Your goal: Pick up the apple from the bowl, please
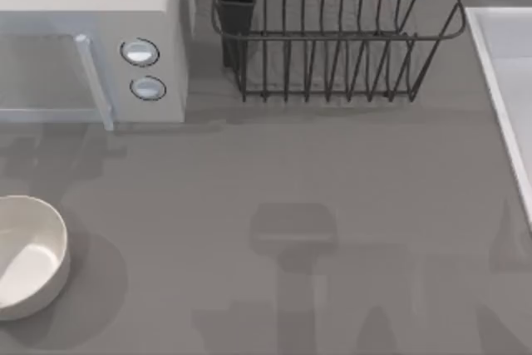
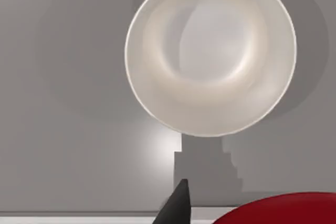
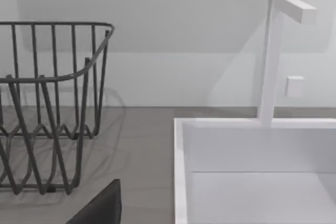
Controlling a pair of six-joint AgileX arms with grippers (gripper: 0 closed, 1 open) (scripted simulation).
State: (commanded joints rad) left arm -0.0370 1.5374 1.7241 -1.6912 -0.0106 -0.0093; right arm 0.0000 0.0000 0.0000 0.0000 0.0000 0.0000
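Top view: the bowl (image 1: 29, 257), plain off-white with thick walls, sits at the table's left edge, below a microwave (image 1: 91, 39). Its visible interior holds nothing. A dark wire dish rack (image 1: 332, 39) stands at the back centre and a white sink (image 1: 507, 89) at the right edge. Soft shadows on the grey table (image 1: 291, 172) suggest both arms hang above.

Left wrist view: the bowl (image 2: 210, 51) lies directly beneath the camera, empty. The apple (image 2: 278, 211), glossy and bright red, appears as a rounded sliver at the frame's edge, close to the lens and beside one dark fingertip (image 2: 176, 205). Judged from this, the left gripper is clamped on the apple and holds it off to the side of the bowl, so the pick looks essentially complete.

Right wrist view: the dish rack (image 3: 47, 108), the sink (image 3: 257, 171) and its white faucet (image 3: 278, 51) are ahead. The right arm seems parked; its finger state cannot be told.
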